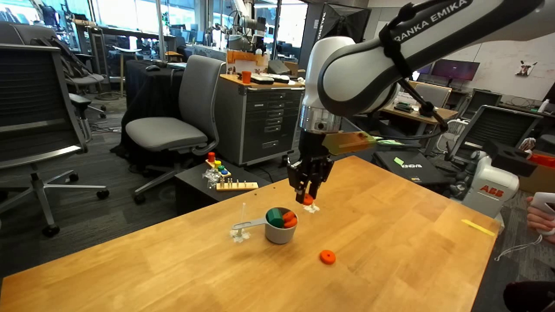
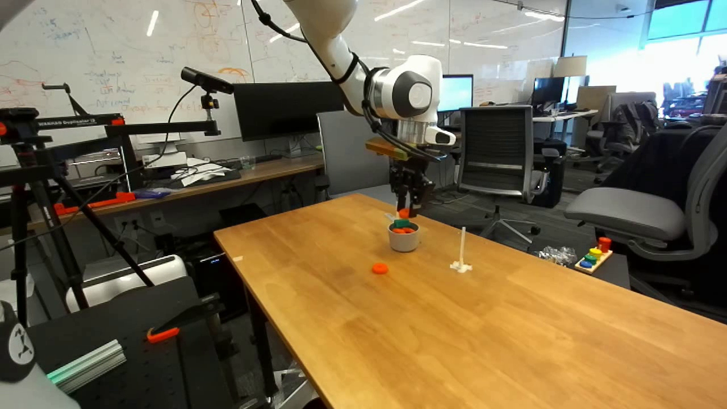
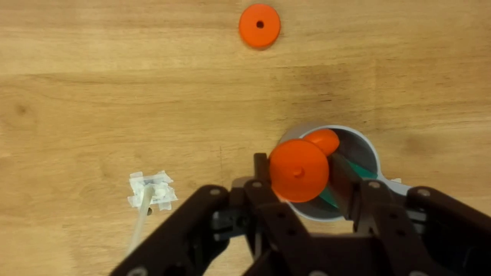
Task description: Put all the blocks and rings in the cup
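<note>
My gripper [image 3: 301,170] is shut on an orange ring [image 3: 295,182], whose flat face with a small centre hole points up at the wrist camera. Below it stands the grey cup [image 1: 279,235], its pale handle [image 1: 250,224] sticking out sideways. From the wrist, the held ring covers the cup's left side. In both exterior views the ring hangs higher than the cup's rim, apart from it. Inside the cup lie a green block [image 1: 274,217] and orange rings [image 1: 289,223]. Another orange ring [image 1: 328,257] lies flat on the table, seen also in the wrist view [image 3: 259,26].
A thin white peg [image 2: 462,247] stands upright, taped to the wooden table [image 1: 390,260]. A second patch of white tape [image 1: 311,209] shows under the gripper. Off the table, a low black stand [image 1: 195,195] holds a wooden toy rack with coloured pieces [image 1: 218,164].
</note>
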You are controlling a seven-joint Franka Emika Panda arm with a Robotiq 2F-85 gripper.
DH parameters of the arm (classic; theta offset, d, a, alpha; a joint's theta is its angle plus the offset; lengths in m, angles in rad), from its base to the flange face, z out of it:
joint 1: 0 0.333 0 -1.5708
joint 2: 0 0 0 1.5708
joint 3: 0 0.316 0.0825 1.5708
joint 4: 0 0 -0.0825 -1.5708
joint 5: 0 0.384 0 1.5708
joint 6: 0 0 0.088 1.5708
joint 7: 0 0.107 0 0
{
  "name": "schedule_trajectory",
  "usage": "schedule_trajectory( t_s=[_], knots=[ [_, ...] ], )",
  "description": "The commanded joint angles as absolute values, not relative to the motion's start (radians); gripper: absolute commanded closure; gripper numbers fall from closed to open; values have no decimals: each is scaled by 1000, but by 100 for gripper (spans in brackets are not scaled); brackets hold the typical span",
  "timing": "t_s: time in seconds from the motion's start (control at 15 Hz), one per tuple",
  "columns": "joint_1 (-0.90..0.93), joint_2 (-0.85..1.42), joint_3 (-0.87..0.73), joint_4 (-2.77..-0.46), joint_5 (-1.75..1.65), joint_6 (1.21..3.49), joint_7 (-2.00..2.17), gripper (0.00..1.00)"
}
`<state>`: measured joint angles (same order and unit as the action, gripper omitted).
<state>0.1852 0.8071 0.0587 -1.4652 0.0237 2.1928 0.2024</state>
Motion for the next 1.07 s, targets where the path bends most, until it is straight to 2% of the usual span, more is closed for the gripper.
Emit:
schedule_trajectory(
  t_s=[0.0, 0.67, 0.73, 1.0],
  knots=[
    [196, 859, 66, -1394, 28, 2185, 198, 82],
    [229, 983, 70, -1231, 26, 2162, 203, 82],
    [228, 993, 72, -1218, 29, 2153, 203, 39],
    [225, 1011, 72, -1192, 29, 2144, 196, 11]
  ],
)
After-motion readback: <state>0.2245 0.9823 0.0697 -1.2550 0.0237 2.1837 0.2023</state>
